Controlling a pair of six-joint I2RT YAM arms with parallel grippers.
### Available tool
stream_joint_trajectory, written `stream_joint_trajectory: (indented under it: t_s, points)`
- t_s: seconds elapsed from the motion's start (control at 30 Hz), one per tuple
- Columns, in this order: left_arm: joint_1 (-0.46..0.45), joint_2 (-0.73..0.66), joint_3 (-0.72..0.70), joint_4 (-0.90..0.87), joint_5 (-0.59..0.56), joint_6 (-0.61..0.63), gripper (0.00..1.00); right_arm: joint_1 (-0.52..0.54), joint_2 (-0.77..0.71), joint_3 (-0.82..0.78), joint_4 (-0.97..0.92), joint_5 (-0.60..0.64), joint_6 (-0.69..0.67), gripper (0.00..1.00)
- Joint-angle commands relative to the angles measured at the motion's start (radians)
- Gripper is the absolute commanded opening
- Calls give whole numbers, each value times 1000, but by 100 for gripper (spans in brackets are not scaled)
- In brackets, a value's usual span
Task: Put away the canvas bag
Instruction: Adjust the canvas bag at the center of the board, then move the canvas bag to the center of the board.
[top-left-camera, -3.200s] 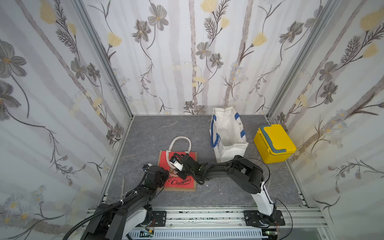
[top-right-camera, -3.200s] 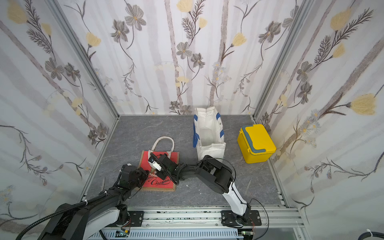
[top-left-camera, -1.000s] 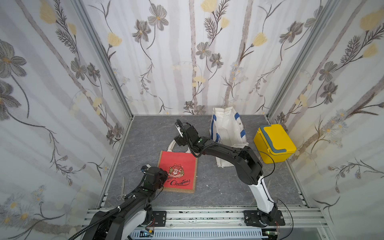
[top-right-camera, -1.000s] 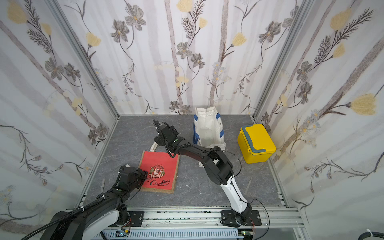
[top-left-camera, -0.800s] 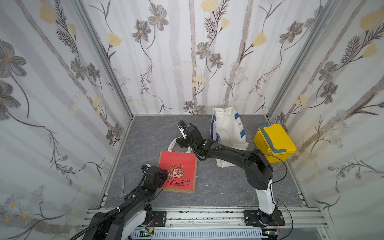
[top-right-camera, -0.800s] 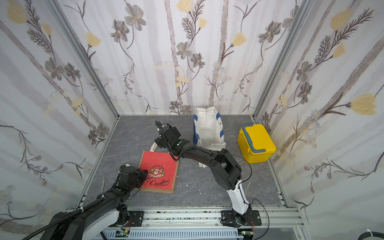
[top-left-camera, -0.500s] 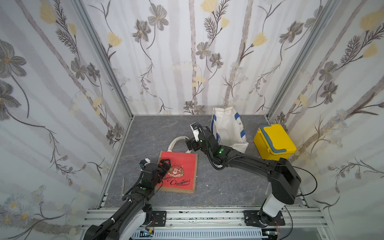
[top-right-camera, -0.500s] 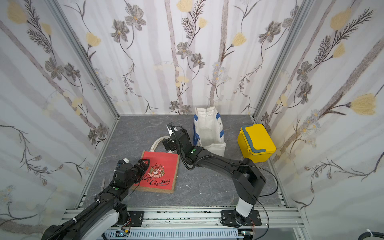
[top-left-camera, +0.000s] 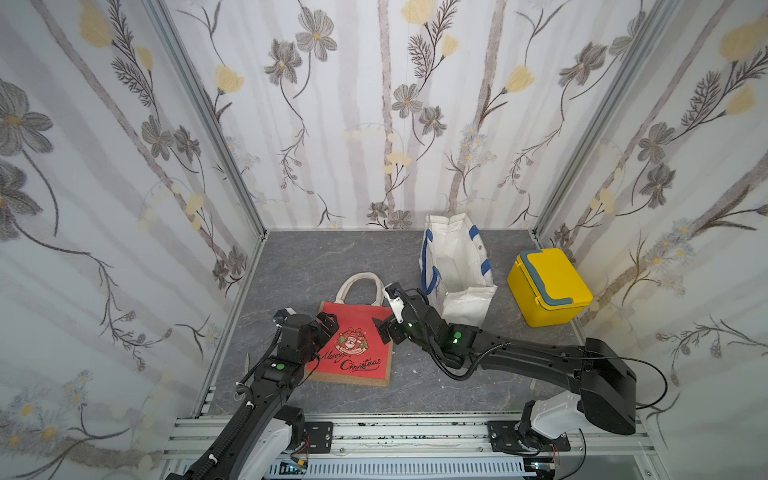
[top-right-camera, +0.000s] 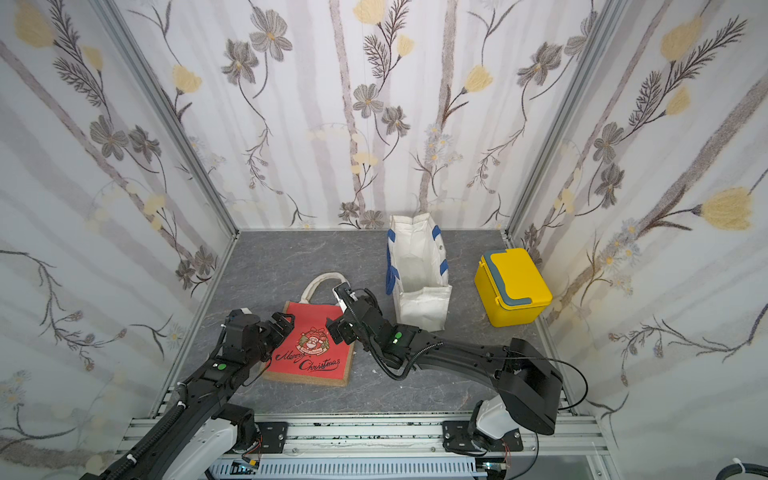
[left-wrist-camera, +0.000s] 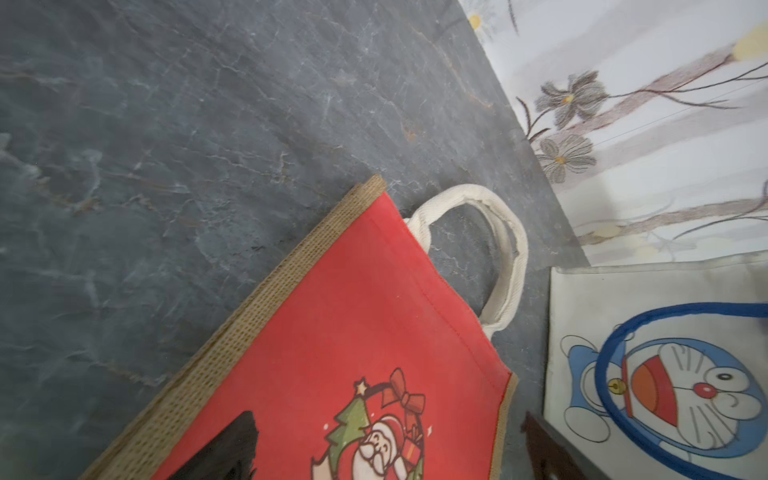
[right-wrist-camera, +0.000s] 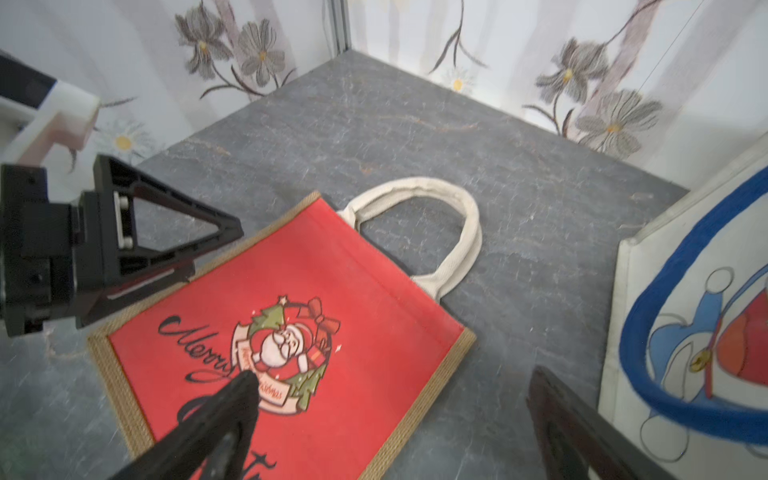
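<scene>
**Both pincers spread wide over the flat red bag, gripping nothing.**

The canvas bag (top-left-camera: 353, 347) lies flat on the grey floor (top-left-camera: 316, 257) with its cream handles (top-left-camera: 360, 286) toward the back wall. It is just beside the standing white tote (top-left-camera: 457, 270), and a yellow box (top-left-camera: 548, 286) sits beyond that. The left gripper (top-left-camera: 327, 322) hangs at the bag's left edge and the right gripper (top-left-camera: 386, 312) at its upper right corner. Both have their jaws apart and empty. I'd guess they bracket it to lift from two sides, the open tote being the likely home. Both top views show the tote's gaping mouth and the whole layout. The wrist views show instead its cartoon print and the bag's burlap border. The right wrist view catches the left gripper (right-wrist-camera: 145, 245) low over that border, but not touching it.
</scene>
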Motion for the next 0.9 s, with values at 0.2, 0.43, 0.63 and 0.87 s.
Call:
stream_joint_trajectory:
  t_s: [0.2, 0.43, 0.63, 0.87]
  points:
    - [0, -9, -25, -196, -51, -107, 74, 70, 78, -156, 117, -36, 232, 85]
    - [-1, 47, -68, -141, -71, -158, 42, 124, 210, -174, 198, -60, 304, 55]
    - [-2, 125, -106, -56, -64, -198, 27, 136, 282, -169, 217, -47, 354, 36]
    - [-1, 178, -112, 2, -79, -204, 16, 136, 346, -148, 216, -43, 363, 26]
